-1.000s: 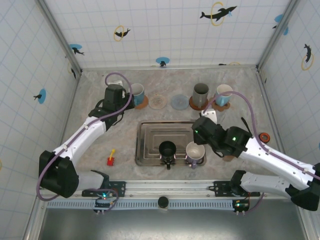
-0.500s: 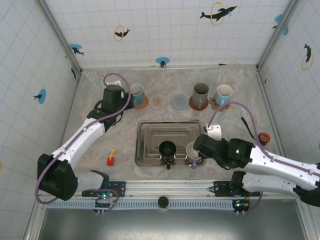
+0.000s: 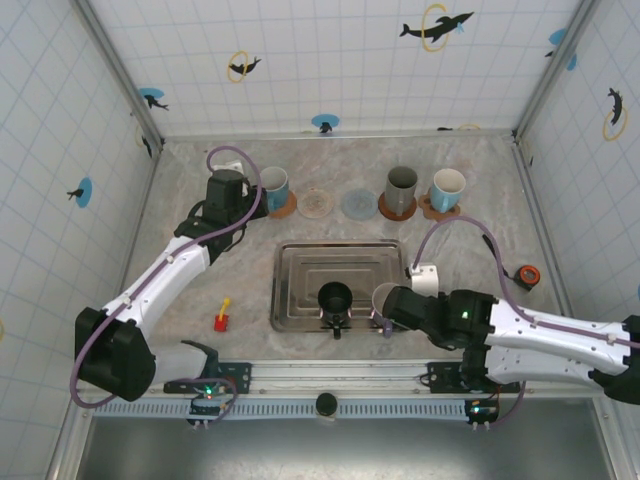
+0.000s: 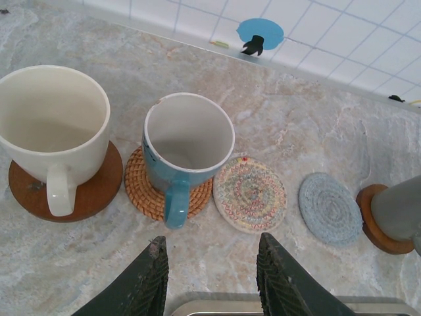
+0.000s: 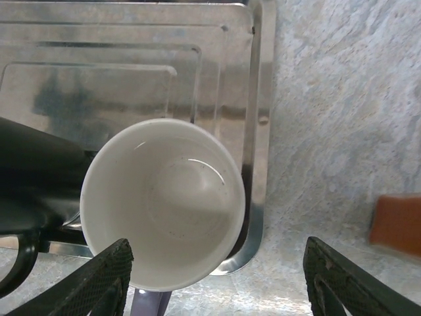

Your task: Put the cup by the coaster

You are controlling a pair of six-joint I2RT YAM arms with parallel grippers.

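Observation:
A pale cup with a lavender handle (image 5: 164,204) stands upright in the near right corner of the metal tray (image 5: 131,59), beside a black cup (image 3: 334,298). My right gripper (image 5: 220,283) hangs open over the pale cup, one finger at its left rim and the other well off to its right. An orange-brown coaster (image 5: 398,224) lies on the table to the right of the tray. My left gripper (image 4: 212,273) is open and holds nothing, just short of a blue cup (image 4: 187,141) on a wicker coaster. Two bare coasters, multicoloured (image 4: 250,194) and blue-grey (image 4: 329,209), lie to its right.
A white cup (image 4: 56,131) sits on a wooden coaster at the far left. A grey cup (image 3: 401,190) and a blue-and-white cup (image 3: 446,190) stand on coasters at the back right. A red-yellow toy (image 3: 222,318) and a red ring (image 3: 528,275) lie on the table.
My right arm has swung from the tray's far right side toward the near edge, so its gripper now sits over the pale cup. The left arm has hardly moved.

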